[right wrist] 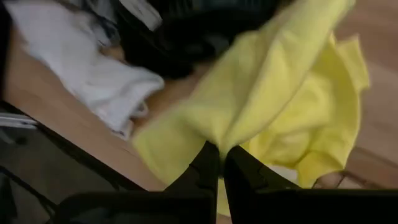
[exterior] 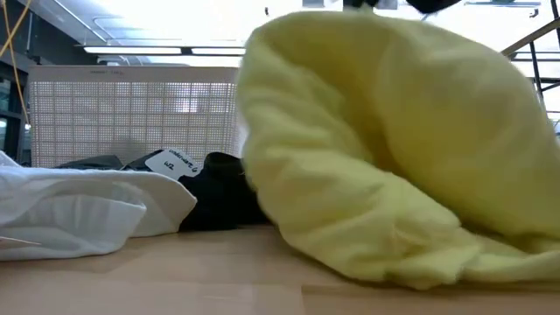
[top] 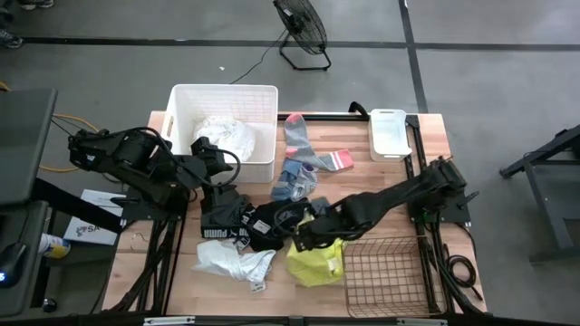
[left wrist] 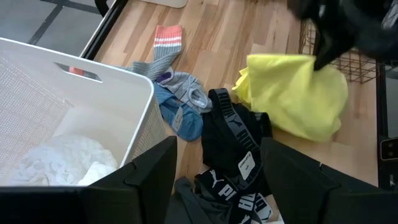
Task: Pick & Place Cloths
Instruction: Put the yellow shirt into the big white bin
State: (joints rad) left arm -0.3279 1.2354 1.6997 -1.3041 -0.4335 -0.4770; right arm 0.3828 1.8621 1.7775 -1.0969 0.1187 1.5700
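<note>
The right gripper (right wrist: 221, 163) was half buried in the neon yellow cloth (top: 316, 260), its jaws pinched on it beside the wire basket (top: 385, 272). The left gripper (left wrist: 217, 168) was held spread near the white tub (top: 224, 100).

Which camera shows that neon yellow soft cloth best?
The left wrist view: the whole neon yellow soft cloth shows, with the right claw on it. The low and right wrist views show close-up folds; the high view shows it small.

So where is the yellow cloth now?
In the high view the yellow cloth lies at the table's front edge, between the wire basket and the white cloth, pinched by the right tool.
</note>
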